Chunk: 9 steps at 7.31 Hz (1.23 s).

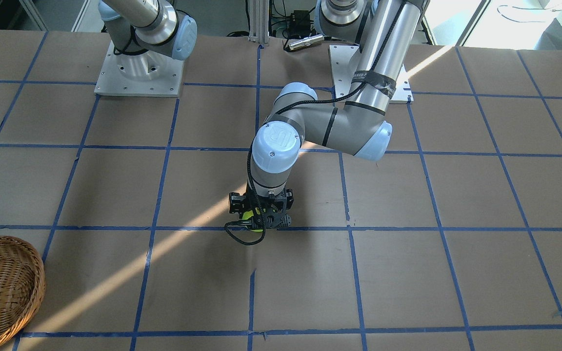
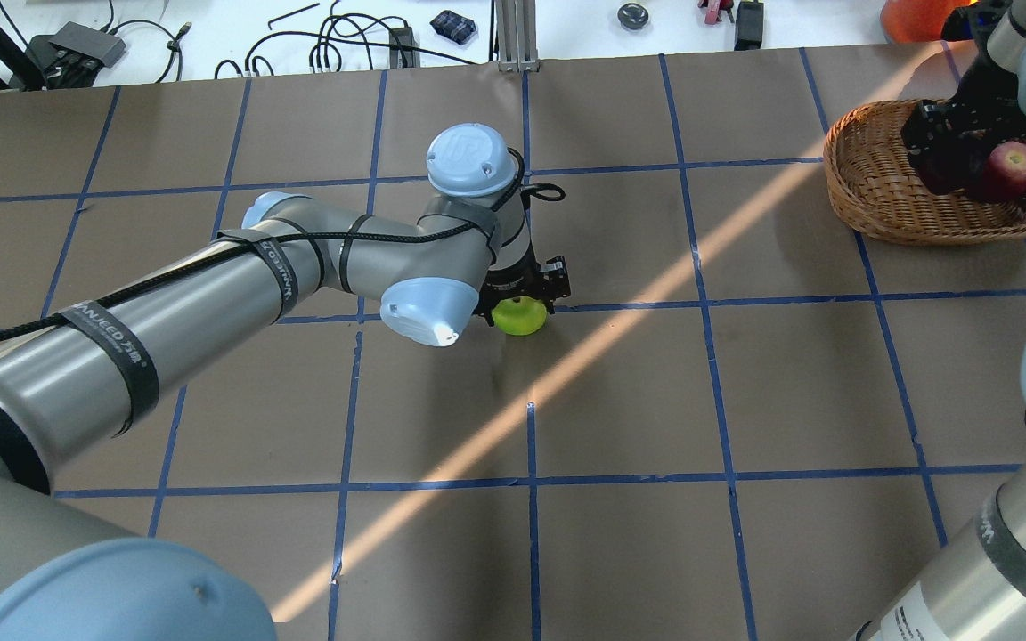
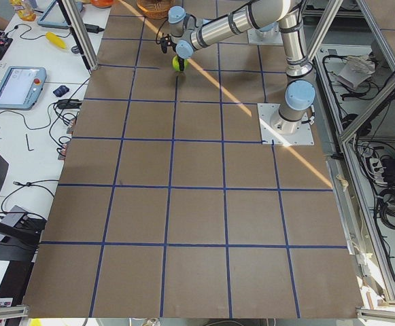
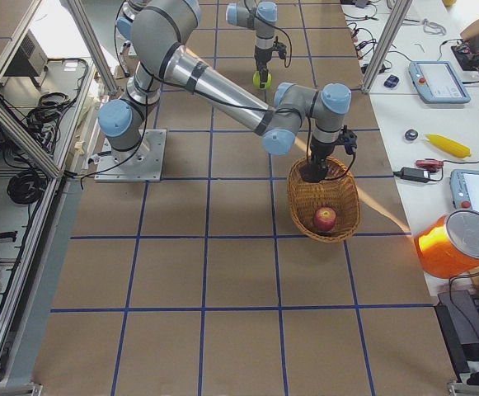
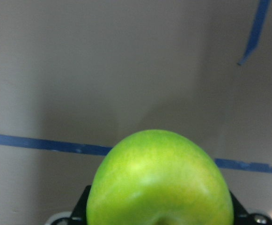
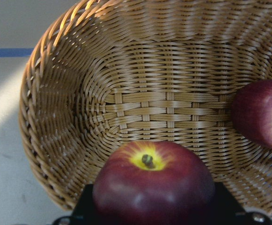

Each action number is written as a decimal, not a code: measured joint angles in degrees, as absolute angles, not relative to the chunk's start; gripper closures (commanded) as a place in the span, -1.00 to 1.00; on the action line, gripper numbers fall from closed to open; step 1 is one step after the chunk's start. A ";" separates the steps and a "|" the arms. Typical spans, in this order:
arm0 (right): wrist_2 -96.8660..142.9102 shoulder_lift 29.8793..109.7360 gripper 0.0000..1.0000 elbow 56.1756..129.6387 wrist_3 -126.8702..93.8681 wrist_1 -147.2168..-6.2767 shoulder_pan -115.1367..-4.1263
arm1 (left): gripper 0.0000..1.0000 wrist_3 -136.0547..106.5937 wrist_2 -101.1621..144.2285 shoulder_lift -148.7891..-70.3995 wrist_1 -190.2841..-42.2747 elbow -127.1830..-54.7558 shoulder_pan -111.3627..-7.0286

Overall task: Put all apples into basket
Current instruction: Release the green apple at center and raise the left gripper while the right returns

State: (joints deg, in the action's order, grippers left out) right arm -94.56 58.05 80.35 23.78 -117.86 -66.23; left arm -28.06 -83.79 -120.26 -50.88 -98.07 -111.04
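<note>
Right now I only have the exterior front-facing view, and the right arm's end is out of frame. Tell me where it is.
Observer: The right gripper hangs over the basket, which your frame cuts off at the edge.
Operator: Say what it carries.
Observer: The right wrist view shows the maroon apple between its jaws, above the basket's woven floor.
Operator: Count what lies in the basket.
Observer: One red apple lies inside, apart from the held one.
</note>
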 measured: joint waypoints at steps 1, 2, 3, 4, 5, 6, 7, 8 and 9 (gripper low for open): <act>-95.13 56.03 1.00 80.32 24.44 -121.08 -65.68 | -1.00 -28.34 -83.78 -120.78 -50.00 -98.04 -111.62; -95.88 54.34 0.12 80.28 24.86 -123.57 -65.03 | -1.00 -28.13 -83.87 -120.29 -49.73 -97.75 -111.83; -96.25 53.42 -0.57 80.30 25.16 -125.14 -64.58 | -1.00 -27.83 -84.03 -118.73 -50.16 -97.32 -111.60; -96.24 53.04 -1.00 80.30 25.24 -125.77 -64.25 | -1.00 -27.63 -84.11 -116.06 -52.44 -97.13 -110.92; -96.03 52.98 -1.00 80.20 25.24 -125.85 -63.89 | -1.00 -26.99 -84.10 -112.42 -56.84 -97.08 -110.07; -95.93 53.09 -1.00 80.05 25.23 -125.56 -63.57 | -1.00 -25.79 -84.04 -108.10 -62.12 -97.05 -109.04; -95.94 53.42 -1.00 79.98 25.23 -125.14 -63.44 | -1.00 -24.40 -84.01 -103.46 -68.17 -97.04 -107.69; -95.94 54.08 -1.00 79.99 25.22 -124.64 -63.44 | -1.00 -22.59 -84.03 -98.93 -74.45 -97.05 -106.23; -95.82 55.62 -1.00 80.08 25.09 -122.91 -63.70 | -1.00 -20.73 -84.07 -94.92 -79.86 -97.09 -104.77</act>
State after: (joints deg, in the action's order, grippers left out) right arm -95.82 55.62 80.08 25.09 -122.91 -63.70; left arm -20.73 -84.07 -94.92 -79.86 -97.09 -104.77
